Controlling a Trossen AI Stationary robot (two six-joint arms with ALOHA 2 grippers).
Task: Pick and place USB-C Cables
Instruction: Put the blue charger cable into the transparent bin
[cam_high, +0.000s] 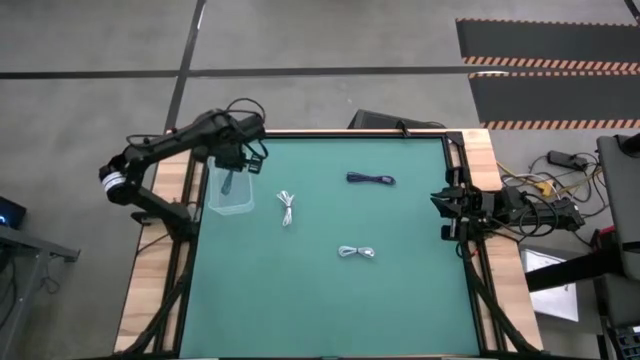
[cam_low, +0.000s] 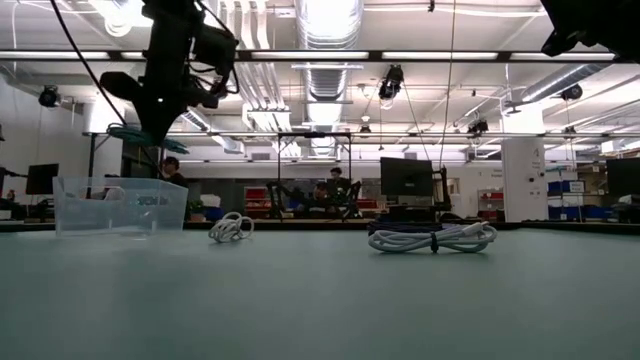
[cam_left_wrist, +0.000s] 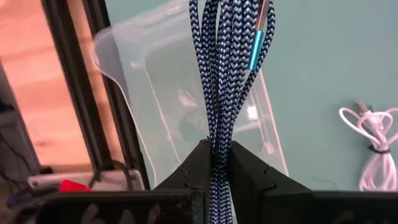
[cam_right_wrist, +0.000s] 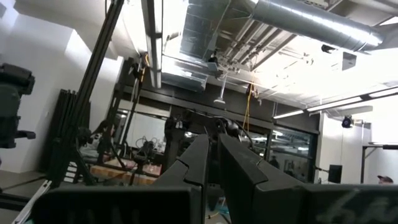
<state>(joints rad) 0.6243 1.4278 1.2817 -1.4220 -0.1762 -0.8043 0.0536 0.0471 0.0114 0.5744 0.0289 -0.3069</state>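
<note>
1. Left gripper: positioned above the clear plastic bin at the table's left edge. Its fingers are clamped on the blue-and-white cable, a braided bundle with a teal connector sleeve. The bundle hangs over the bin's opening in the left wrist view. The part of the bundle behind the fingers is hidden.
2. High view: the held cable appears only as a thin dark strip over the bin; its colour cannot be made out there.
3. Low view: the left arm descends above the bin. The bin can be seen into through its clear walls.
4. White cable: lies on the green mat just beside the bin, also visible in the left wrist view, partly cut off by the frame edge.
5. Pale silvery-blue cable: lies near the mat's centre, apart from the others.
6. Black cable: lies toward the mat's far side. In the low view it is not distinguishable.
7. Right gripper: parked at the table's right edge, pointing up into the room; its fingers stand nearly together with a narrow gap, holding nothing.
</note>
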